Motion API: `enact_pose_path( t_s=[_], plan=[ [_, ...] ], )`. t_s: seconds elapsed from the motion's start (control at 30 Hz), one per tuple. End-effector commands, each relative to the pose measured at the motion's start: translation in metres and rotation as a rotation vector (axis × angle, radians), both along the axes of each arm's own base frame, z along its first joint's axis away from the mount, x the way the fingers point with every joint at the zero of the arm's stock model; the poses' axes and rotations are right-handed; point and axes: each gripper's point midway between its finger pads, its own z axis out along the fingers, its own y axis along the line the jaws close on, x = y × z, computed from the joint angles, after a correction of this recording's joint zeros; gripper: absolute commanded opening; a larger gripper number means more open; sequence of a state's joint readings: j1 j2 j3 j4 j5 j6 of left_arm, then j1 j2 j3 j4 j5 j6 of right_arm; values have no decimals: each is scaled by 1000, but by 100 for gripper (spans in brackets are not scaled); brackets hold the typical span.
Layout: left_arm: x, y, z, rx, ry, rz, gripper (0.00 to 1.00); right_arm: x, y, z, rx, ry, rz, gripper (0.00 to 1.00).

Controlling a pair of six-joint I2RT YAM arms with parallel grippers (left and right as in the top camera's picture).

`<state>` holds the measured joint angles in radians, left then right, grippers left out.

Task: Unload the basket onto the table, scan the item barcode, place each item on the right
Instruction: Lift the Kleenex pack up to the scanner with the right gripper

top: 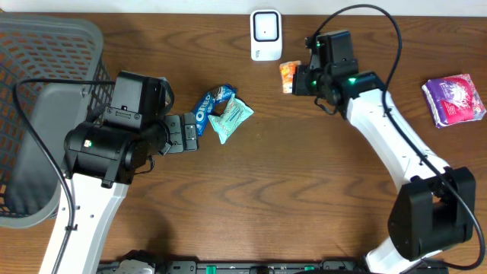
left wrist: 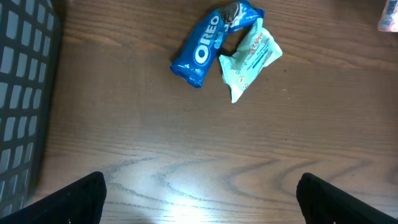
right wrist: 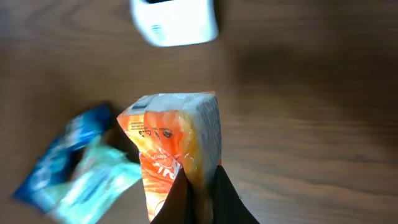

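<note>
Orange packet (right wrist: 177,143) up off the wood, pinched at its lower edge by the right gripper (right wrist: 199,190), its fingers pressed together on the crinkled film. From above, that packet hangs over the far side of the table (top: 304,198), just right of the white scanner (top: 265,34), near it but not touching. So the step in hand, as I read it, is the presentation: one item picked and held up beside the reader, scan not yet made. In the right wrist view the scanner sits beyond the packet's top edge, blurred. There is small print on the orange face, but it is too soft to tell whether a barcode is there.

Over on the left, the left gripper (top: 190,131) hovers high with its fingers spread wide, holding nothing. Just beyond it lie a blue Oreo pack (left wrist: 202,53) and a mint-green packet (left wrist: 249,59), touching at their far ends. A purple packet (top: 453,99) lies well apart on the right, and a grey basket (top: 46,46) fills the far left corner.

Next move, by my judgement: carry the orange packet over the scanner and turn the wrist until the coded face meets the scanner's window, then hold it steady. With only a thin pinch on soft film, the packet could swivel or sag, so the turn wants to be gentle.
</note>
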<state>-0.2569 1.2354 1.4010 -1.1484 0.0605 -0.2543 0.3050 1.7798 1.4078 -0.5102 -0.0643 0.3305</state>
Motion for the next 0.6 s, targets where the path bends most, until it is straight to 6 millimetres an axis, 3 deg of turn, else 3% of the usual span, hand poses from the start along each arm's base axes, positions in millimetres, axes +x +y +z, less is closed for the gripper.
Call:
enact_pose_path(
  t_s=[0.0, 0.3, 0.57],
  plan=[
    [1, 4, 0, 15, -1, 6, 98, 12, -14, 4, -132, -74, -113, 1],
    [1, 4, 0, 15, -1, 6, 98, 57, 14, 36, -119, -236, -124, 1],
    [1, 4, 0, 15, -1, 6, 98, 113, 36, 35, -246, -185, -41, 1]
  ],
)
